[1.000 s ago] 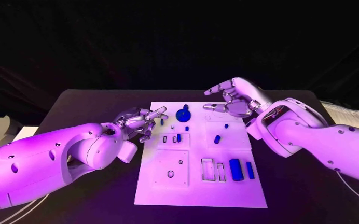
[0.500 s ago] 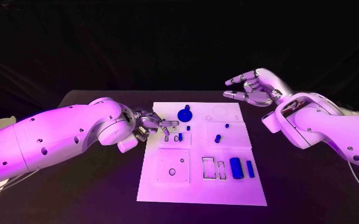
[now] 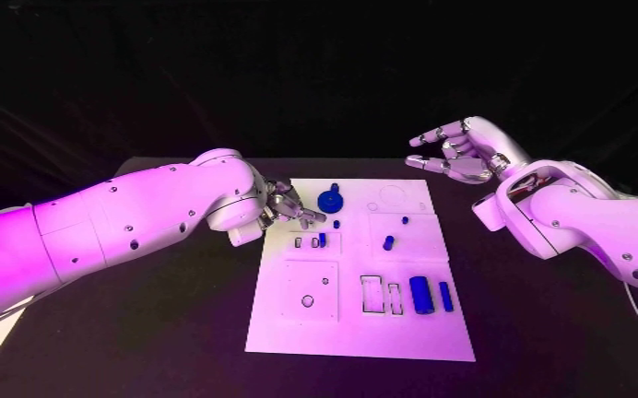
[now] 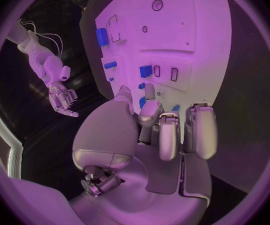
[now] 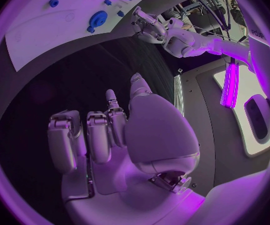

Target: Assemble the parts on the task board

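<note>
The white task board (image 3: 300, 333) lies in the middle of the table. A round blue part (image 3: 328, 201) sits near its far edge, with small blue parts (image 3: 387, 243) below it and a larger blue block (image 3: 420, 295) toward the near right. My left hand (image 3: 286, 209) hovers at the board's far left with its fingers curled, close beside the round part. In the left wrist view, blue (image 4: 141, 102) shows between the thumb and a finger of the left hand (image 4: 160, 130); whether it is held I cannot tell. My right hand (image 3: 459, 154) is raised off the board's far right, fingers apart, holding nothing.
Black table (image 3: 159, 324) surrounds the board on all sides. Square and slot recesses (image 3: 309, 298) mark the board's near half. My bulky left forearm (image 3: 147, 218) crosses above the table's left side.
My left arm has swung down and in, bringing its hand further over the board's far left. My right hand has drawn right, away from the board's far edge.
</note>
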Robot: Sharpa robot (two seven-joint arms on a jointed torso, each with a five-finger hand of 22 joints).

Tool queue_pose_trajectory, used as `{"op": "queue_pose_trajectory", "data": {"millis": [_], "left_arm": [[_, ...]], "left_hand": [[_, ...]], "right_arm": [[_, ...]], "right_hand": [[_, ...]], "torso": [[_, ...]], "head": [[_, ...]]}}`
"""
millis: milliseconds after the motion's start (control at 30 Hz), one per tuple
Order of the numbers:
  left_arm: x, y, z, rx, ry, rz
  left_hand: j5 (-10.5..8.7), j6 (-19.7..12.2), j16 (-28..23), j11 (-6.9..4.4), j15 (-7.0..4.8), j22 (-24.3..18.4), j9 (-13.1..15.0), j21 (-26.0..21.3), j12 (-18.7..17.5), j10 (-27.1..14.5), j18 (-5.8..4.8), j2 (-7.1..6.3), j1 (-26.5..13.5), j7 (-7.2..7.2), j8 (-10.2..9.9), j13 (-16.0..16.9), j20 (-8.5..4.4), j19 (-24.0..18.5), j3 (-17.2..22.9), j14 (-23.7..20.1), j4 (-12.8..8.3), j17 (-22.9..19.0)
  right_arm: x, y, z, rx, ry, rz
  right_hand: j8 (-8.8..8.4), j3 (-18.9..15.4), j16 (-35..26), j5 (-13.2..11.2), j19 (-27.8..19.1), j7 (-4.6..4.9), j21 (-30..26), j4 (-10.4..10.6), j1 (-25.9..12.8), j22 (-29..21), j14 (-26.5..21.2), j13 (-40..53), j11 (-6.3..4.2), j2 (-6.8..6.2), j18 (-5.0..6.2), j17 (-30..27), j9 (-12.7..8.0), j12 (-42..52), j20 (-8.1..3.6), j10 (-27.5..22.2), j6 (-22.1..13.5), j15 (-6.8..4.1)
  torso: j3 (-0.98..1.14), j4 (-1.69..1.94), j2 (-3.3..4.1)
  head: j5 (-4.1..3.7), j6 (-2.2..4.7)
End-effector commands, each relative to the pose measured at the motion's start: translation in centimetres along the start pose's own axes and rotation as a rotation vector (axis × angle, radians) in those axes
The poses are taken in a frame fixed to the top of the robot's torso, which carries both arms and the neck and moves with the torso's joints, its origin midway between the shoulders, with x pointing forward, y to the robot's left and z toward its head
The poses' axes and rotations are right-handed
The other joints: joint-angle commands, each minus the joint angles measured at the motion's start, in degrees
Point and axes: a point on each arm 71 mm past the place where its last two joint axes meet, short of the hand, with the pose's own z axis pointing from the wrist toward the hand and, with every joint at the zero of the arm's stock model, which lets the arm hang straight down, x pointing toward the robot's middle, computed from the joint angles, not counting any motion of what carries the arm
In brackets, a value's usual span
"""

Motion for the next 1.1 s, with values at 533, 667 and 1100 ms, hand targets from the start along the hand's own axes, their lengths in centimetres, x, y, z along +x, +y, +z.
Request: {"op": "queue_pose_trajectory", "data": {"millis": [533, 667, 1100], "left_arm": [[0.3, -2.3, 1.7, -0.055, 0.072, 0.192], [0.4, -2.7, 2.1, -0.058, 0.076, 0.199], [0.5, -3.0, 2.7, -0.073, 0.092, 0.228]], "left_hand": [[-0.16, -1.7, 0.2, -0.37, -0.55, 3.1, 3.4, 1.4, 1.2, 0.5, -1.63, -1.73, -1.4, -0.27, 3.1, 1.5, -0.17, 2.3, 1.7, 6.0, 0.4, 15.1], [-0.16, -1.9, 0.2, -0.43, -0.6, 3.6, 3.8, 1.7, 1.5, 0.7, -1.72, -1.81, -2.1, -0.34, 3.4, 1.7, -0.21, 2.5, 1.4, 6.0, 0.4, 15.1], [-0.14, -2.0, 0.2, -0.51, -0.66, 4.1, 4.3, 1.9, 1.9, 0.9, -1.81, -1.5, -1.9, -0.44, 3.8, 2.2, -0.26, 2.6, 1.6, 6.0, 0.2, 15.1]], "right_arm": [[-0.4, -0.7, 0.3, 0.028, -0.036, -0.017], [-0.3, -0.7, 0.3, 0.027, -0.036, -0.017], [-0.1, -0.7, 0.5, 0.026, -0.03, -0.014]], "right_hand": [[-0.02, -1.5, -2.0, 1.7, 2.9, -0.05, -2.6, -0.6, 0.9, 10.2, 4.8, 6.3, 0.32, 1.28, 0.47, 9.4, 0.0, -9.2, 0.3, -1.6, -0.8, 0.25], [-0.01, -1.5, -2.0, 1.6, 2.9, -0.05, -2.7, -0.5, 0.8, 10.2, 4.8, 6.3, 0.32, 1.3, 0.47, 9.4, 0.0, -9.2, 0.3, -1.6, -0.8, 0.25], [0.02, -1.7, -2.0, 1.5, 2.9, -0.06, -2.7, -0.4, 0.7, 10.1, 4.8, 6.2, 0.32, 1.36, 0.48, 9.4, 0.0, -9.3, 0.3, -1.6, -0.8, 0.25]], "torso": [[-0.05, -0.04, 0.18], [-0.08, 0.0, 0.18], [-0.06, 0.12, 0.08]], "head": [[0.21, -0.5], [0.16, -0.68], [0.32, -1.25]]}}
